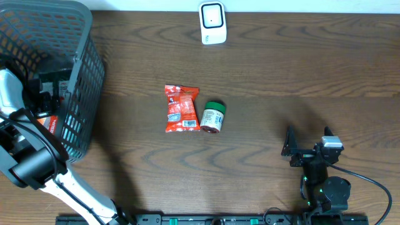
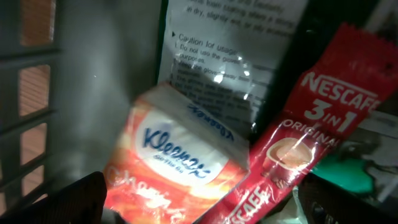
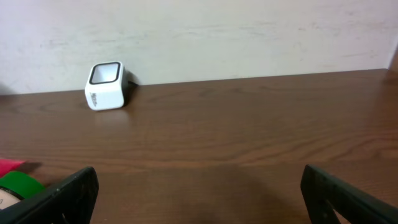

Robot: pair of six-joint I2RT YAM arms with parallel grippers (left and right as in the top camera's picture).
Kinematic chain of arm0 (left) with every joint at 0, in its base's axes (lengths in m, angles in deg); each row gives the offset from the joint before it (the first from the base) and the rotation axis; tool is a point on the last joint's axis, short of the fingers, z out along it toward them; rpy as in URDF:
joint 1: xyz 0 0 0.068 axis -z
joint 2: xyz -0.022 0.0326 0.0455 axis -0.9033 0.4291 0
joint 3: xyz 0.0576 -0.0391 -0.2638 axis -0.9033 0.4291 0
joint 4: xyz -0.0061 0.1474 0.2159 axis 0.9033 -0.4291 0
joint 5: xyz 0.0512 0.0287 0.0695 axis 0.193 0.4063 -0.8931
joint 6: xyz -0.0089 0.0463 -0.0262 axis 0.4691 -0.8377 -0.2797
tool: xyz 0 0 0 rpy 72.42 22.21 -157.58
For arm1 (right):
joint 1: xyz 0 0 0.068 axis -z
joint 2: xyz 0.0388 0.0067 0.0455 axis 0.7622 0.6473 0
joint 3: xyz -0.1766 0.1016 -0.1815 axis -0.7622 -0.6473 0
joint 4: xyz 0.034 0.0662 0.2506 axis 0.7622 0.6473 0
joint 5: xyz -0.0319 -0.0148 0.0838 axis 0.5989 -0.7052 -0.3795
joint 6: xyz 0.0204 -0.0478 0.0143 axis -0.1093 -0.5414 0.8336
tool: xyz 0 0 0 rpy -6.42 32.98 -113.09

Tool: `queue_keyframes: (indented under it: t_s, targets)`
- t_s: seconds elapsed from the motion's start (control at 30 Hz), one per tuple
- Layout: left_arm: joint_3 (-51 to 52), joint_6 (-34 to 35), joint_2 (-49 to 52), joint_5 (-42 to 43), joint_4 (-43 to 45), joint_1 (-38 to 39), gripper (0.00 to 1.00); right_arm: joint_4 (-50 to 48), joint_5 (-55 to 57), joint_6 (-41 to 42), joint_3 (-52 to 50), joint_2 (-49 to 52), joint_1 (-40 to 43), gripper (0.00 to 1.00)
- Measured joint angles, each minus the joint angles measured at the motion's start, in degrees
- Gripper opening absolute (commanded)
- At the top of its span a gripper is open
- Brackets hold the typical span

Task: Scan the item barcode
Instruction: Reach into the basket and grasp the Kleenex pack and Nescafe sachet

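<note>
My left gripper is down inside the dark mesh basket and stands open. Its left finger shows at the bottom edge. Just ahead of it, between the jaws, lie an orange Kleenex tissue pack and a red Nescafé 3-in-1 stick, neither of them gripped. Behind them is a packet with printed text. No barcode shows on them. The white scanner stands at the table's far edge. My right gripper hovers open over bare wood at the near right, scanner far ahead.
A red snack packet and a green-capped jar lie side by side mid-table; the jar's cap peeks into the right wrist view. The basket walls close in on the left gripper's left side. A wall backs the table.
</note>
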Motion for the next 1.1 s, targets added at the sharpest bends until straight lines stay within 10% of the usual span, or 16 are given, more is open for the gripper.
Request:
queue_keyframes:
  t_s: [0.27,0.5,0.73,0.97,1.1]
  targets:
    - [2.9,0.4,0.0,3.3,2.2,-0.4,0.97,0.0,0.0,0.0,0.0,0.0,0.0,0.99]
    - [2.9,0.5,-0.1,3.4,2.4,-0.7,0.51,0.0,0.0,0.0,0.0,0.0,0.0,0.99]
    - [2.8,0.7,-0.2,3.5,2.6,-0.9,0.51,0.0,0.0,0.0,0.0,0.0,0.0,0.99]
    - [2.8,2.1,-0.4,3.4,3.1,-0.9,0.09,0.0,0.0,0.0,0.0,0.0,0.0,0.99]
    - [2.3,2.9,-0.7,3.5,2.8,-0.9,0.07,0.0,0.0,0.0,0.0,0.0,0.0,0.99]
